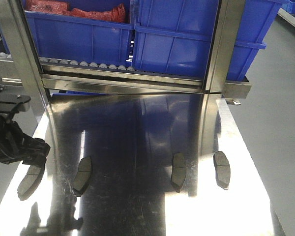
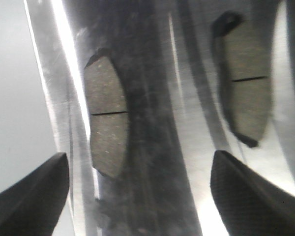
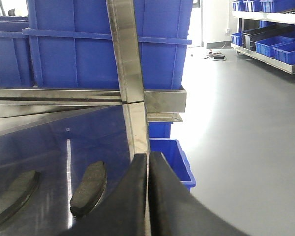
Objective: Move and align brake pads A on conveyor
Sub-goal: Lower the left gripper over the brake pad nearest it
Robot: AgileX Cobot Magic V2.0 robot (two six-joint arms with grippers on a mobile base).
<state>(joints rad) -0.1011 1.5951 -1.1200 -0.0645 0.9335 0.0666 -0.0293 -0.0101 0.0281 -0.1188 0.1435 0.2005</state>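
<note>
You have the four brake pads A lying in a row across the shiny worktop. Your left gripper, fingers apart, hangs over the nine o'clock pad. Your right gripper is pressed together near the row's three o'clock end.
</note>
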